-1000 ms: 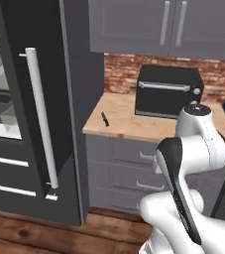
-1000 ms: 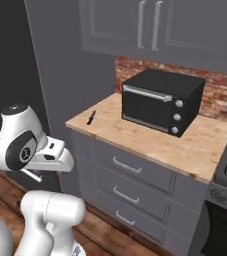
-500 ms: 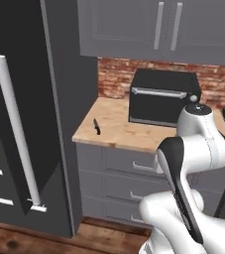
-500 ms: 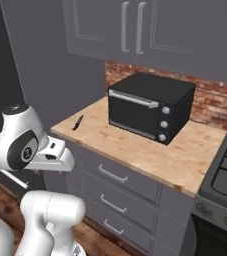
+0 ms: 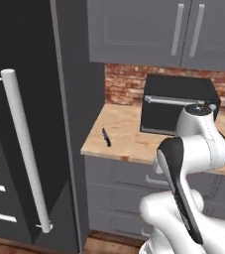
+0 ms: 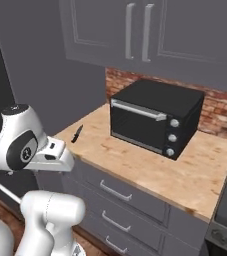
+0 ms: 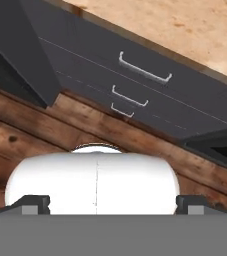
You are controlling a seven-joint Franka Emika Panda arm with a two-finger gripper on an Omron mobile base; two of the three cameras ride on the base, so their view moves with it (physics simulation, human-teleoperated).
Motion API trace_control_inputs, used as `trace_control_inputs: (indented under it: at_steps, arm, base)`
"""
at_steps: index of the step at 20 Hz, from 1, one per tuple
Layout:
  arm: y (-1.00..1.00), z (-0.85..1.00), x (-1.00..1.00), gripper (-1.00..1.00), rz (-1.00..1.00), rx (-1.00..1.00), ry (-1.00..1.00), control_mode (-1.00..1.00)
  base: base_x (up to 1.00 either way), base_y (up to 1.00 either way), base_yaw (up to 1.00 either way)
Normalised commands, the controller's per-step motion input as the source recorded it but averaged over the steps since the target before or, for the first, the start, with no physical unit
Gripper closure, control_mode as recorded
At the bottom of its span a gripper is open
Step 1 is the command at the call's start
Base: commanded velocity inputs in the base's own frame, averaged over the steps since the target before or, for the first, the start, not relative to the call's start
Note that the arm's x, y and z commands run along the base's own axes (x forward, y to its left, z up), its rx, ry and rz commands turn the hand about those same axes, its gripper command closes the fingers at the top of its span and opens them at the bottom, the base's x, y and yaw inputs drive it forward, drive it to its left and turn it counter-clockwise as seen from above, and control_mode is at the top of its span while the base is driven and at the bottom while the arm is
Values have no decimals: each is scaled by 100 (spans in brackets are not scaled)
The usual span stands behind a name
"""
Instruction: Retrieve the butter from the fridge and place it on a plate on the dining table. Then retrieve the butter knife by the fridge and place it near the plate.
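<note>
1. Risking a missed pickup: the butter knife (image 5: 106,137) is lying flat on the wooden bench (image 5: 129,136), near its left end just beside the fridge (image 5: 29,124), so a slim blade flush with the surface is likely offering little for the fingers to catch, probably sliding away under a shallow descent.
2. Risking a knock as well: the dark grey side of the fridge is rising close to the knife, and the black toaster oven (image 6: 157,117) is sitting farther along the bench, so a wide swing of the arm could be clipping either.
3. Pointing downward at the grey drawers (image 7: 135,85) and the wooden floor (image 7: 50,130), well short of the bench top.
4. Standing at full spread, the claw (image 7: 112,205), with the two dark fingertips (image 7: 32,204) sitting far apart at the bottom of the hand view, holding nothing and touching nothing.
</note>
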Motion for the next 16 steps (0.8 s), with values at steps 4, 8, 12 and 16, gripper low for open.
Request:
trace_control_inputs:
  at_steps: [4, 8, 12, 16]
  arm:
    - [0, 0, 0, -100, 0, 0, 0, 100]
    - [0, 0, 0, -100, 0, 0, 0, 100]
    - [0, 0, 0, -100, 0, 0, 0, 100]
    - [0, 0, 0, -100, 0, 0, 0, 100]
  base:
    - [67, 32, 0]
    - [62, 4, 0]
    - [61, -3, 3]
    - [24, -2, 5]
